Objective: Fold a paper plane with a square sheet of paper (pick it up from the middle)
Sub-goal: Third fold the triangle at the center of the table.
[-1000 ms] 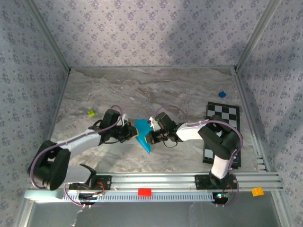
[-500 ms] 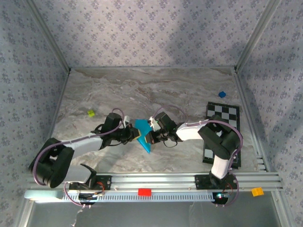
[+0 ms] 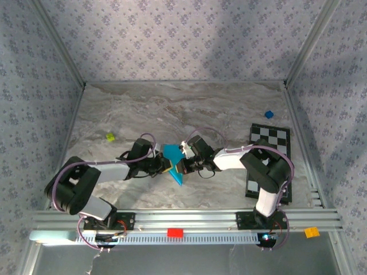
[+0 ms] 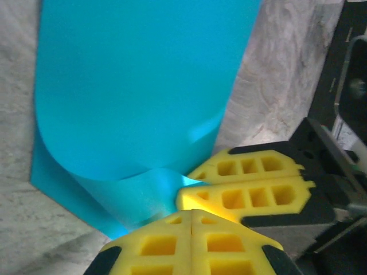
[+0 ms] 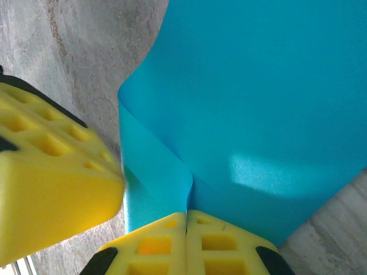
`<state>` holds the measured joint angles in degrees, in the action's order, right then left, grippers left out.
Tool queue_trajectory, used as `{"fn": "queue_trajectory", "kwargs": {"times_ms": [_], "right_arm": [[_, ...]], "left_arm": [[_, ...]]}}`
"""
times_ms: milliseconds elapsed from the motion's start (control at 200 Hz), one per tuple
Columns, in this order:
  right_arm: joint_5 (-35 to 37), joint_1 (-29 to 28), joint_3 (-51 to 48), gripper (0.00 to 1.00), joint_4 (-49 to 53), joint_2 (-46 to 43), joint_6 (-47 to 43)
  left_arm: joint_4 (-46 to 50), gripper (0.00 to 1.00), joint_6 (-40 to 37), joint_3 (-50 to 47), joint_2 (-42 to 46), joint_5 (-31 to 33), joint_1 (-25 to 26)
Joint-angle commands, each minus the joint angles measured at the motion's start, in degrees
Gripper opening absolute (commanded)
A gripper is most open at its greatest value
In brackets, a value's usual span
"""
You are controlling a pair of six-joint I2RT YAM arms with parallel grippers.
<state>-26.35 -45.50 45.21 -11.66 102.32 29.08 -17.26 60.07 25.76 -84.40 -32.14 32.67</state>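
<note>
Though curled over, one square sheet of paper (image 4: pixel 137 86) in clenched right fingers (image 5: pixel 225 242).

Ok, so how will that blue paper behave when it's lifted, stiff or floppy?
Probably floppy: the blue paper bends in a soft loop, not a crease. It looks thin and light, so it may sag from the right pincer, shut on it.

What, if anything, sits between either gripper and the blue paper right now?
Nothing visible. The right gripper is shut on the paper, and the left gripper is shut and empty close beside.
</note>
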Motion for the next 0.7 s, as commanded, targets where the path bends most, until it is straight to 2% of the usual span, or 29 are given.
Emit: {"fn": "queue_trajectory", "kwargs": {"times_ms": [0,250,615,695], "right_arm": [[2.45,0.55,-0.33,0.00,5.20,1.83,-0.66],[2.62,0.58,-0.58,0.00,5.24,1.65,-0.61],[2.19,0.59,-0.26,0.00,4.49,1.66,-0.27],[1.88,0.63,-0.04,0.03,4.22,1.32,0.14]], "left_arm": [[-3.43,0.00,-0.45,0.70,-1.88,-0.76,0.37],[-5.12,0.00,0.04,-0.52,-4.13,-0.14,0.35],[-2.15,0.00,-1.88,-1.85,-6.34,2.24,0.47],[-1.82,0.00,-2.24,-1.76,-6.91,2.59,0.47]]}}
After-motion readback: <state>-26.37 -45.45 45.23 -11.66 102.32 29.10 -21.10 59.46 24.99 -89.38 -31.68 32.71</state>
